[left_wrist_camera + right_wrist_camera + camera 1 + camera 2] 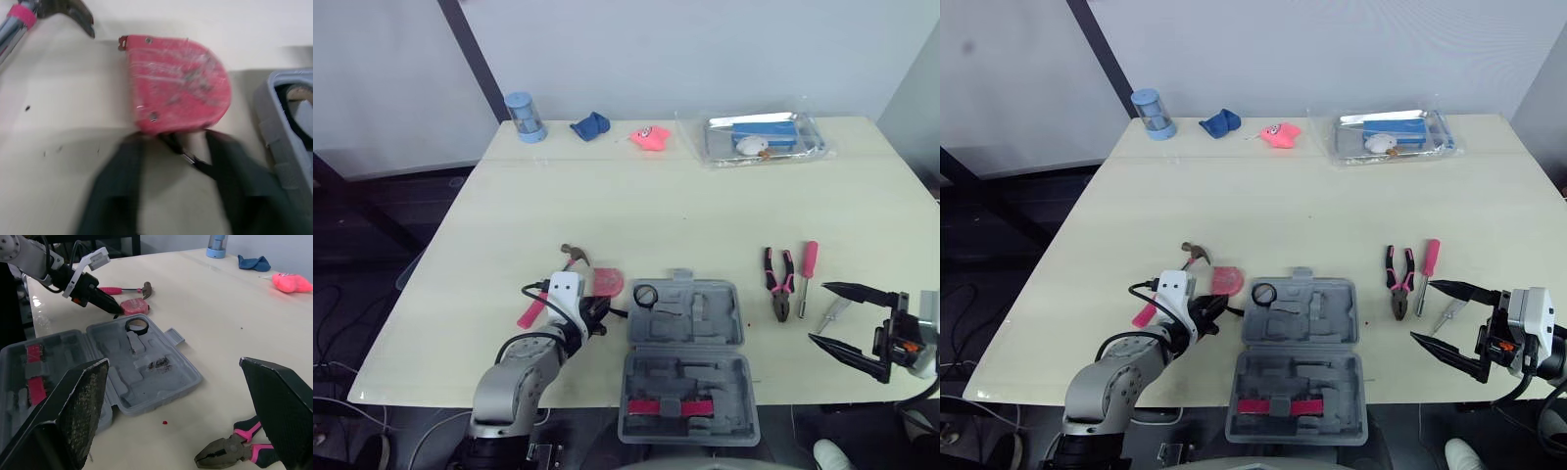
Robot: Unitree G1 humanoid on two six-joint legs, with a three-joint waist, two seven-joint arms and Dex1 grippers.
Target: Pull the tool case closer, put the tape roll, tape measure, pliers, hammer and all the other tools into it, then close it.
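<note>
1. The left gripper point(1212, 313) is seen with its two black fingers spread apart and nothing clasped between them. It is held low over the table point(685, 196).
2. The right gripper point(818, 312) is likewise held wide open and empty. It is at the near right of the table, just beside a small silver tool point(834, 313) whose kind cannot be made out.
3. The tool case point(705, 318) is laid open at the near edge, between the two grippers, with its lid hanging over that edge. The pulling-closer step is therefore judged done.
4. The tape roll point(645, 294) is already seated in the far left corner of the case's tray. A red strip is seen in the lid half, but what it is cannot be told.
5. The greater part of the task is judged to remain. The tape measure point(178, 85), hammer point(573, 257), pliers point(778, 284), screwdriver point(809, 264) and silver tool are all lying on the table, and the case is not yet closed.
6. The tape measure is lying flat just beside the case's far left corner, directly ahead of the left fingertips. Its near edge is met at, or just short of, those tips; contact cannot be confirmed.
7. The hammer's head is placed just beyond the tape measure, and its pink handle runs back beside the left wrist.
</note>
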